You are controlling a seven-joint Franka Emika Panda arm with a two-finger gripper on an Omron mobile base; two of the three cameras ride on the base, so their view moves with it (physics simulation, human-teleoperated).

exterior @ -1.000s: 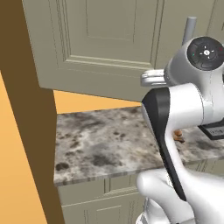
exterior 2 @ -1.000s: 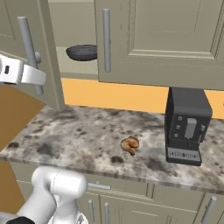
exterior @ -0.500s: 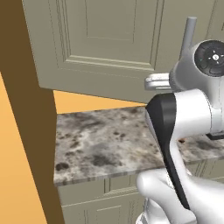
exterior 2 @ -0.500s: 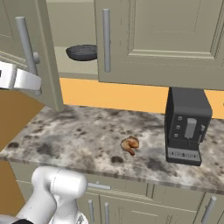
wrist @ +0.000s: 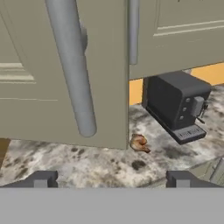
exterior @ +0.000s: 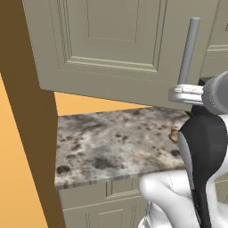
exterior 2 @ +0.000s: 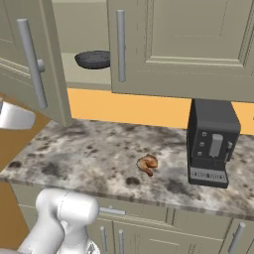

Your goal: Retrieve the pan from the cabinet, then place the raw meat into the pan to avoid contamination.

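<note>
Seen from the left base: white arm rising at lower right, bent over with its dark elbow section high and the wrist reaching toward the open door of the cabinet, right beside the door's long grey bar handle; swung-out door blocking most of what lies behind; speckled stone bench below; a sliver of the raw meat peeking past the arm. Seen from the right base: white base joint at lower left, a bit of the hand at the left edge under the open door; cabinet open, with the pan resting on the shelf inside, dark, round and shallow, partly hidden behind the closed neighbouring door; raw meat lying on the bench, lumpy, brownish-orange with pale patches, near the middle and well apart from the pan; black box-shaped coffee machine standing to the right of the meat. Seen from the hand: gripper spread wide, two dark tips far apart with nothing between them, held just below the bar handle of the open door; raw meat beyond the door's lower corner, coffee machine beside it.
</note>
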